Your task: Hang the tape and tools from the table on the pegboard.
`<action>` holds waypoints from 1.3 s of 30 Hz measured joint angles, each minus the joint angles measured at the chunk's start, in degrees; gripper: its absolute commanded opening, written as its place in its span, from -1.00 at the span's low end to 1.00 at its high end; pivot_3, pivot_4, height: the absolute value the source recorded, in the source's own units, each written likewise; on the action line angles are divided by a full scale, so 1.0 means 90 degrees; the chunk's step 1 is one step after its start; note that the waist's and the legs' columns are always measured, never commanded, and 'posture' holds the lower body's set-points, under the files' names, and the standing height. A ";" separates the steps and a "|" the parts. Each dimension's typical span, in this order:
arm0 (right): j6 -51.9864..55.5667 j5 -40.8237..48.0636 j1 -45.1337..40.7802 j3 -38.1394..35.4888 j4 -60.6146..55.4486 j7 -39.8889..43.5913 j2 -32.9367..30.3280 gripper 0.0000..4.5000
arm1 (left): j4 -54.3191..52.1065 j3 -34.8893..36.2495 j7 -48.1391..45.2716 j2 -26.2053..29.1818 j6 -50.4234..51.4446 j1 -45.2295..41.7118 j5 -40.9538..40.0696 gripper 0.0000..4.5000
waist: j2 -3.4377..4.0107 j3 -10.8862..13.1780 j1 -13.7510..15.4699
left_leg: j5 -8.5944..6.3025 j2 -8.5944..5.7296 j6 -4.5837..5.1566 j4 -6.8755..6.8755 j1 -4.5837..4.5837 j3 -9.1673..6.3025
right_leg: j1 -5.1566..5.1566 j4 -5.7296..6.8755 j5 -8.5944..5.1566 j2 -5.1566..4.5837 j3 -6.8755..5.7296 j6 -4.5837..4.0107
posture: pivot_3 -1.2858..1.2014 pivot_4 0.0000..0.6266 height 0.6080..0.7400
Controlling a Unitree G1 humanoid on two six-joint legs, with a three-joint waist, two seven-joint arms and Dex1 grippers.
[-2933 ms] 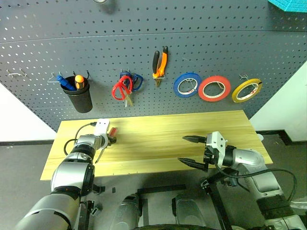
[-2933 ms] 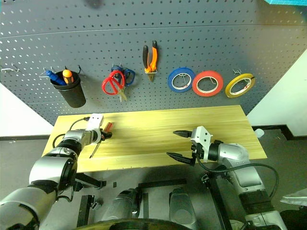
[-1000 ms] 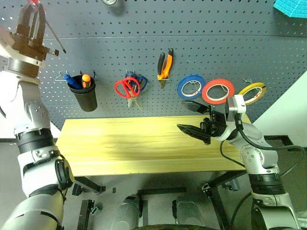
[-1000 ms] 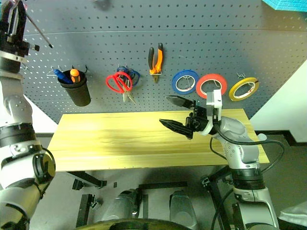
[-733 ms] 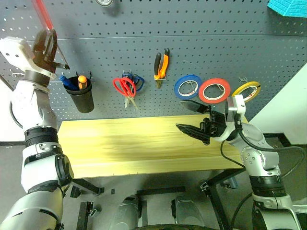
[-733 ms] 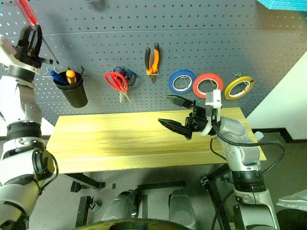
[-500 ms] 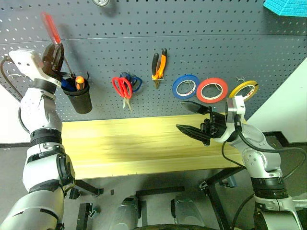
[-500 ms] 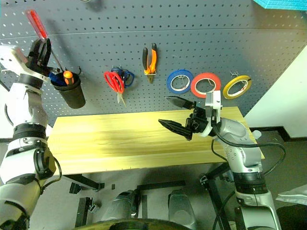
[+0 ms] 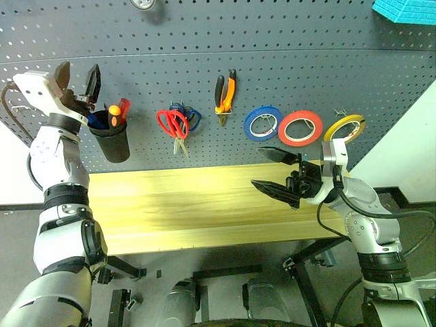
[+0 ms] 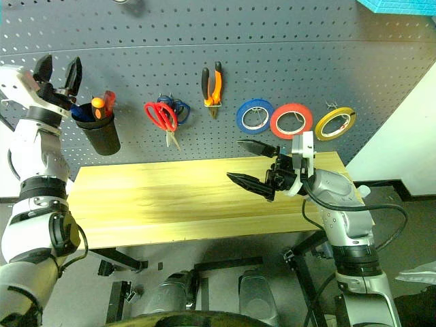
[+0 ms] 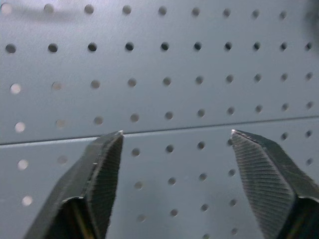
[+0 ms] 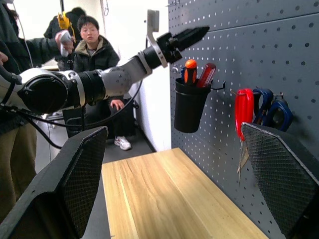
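Table (image 9: 170,204) top bare, free passage across it; pegboard (image 9: 272,61) crowded mid-row by black cup (image 9: 112,143), scissors (image 9: 172,126), pliers (image 9: 225,92), three tape rings, upper rows of holes mostly bare.

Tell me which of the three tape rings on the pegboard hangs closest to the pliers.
The blue tape ring. It is the leftmost of the row, just right of the pliers; the red-orange ring and yellow ring hang farther right.

Table (image 9: 204,204) light grained wood; pegboard (image 9: 272,61) matt grey, perforated.
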 measured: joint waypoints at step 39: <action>-0.4903 -0.3320 0.1301 -0.0244 0.6065 -0.1316 -0.0357 1.00 | -0.0990 -0.2047 -0.0253 -0.1327 -0.1490 0.5690 0.1809 0.57 | 0.0171 -0.0208 0.0245 | -0.0038 0.0005 0.0008 -0.0012 0.0089 0.0044 | 0.0084 -0.0056 -0.0044 -0.0037 0.0004 -0.0045 | -0.05 -0.86 0.77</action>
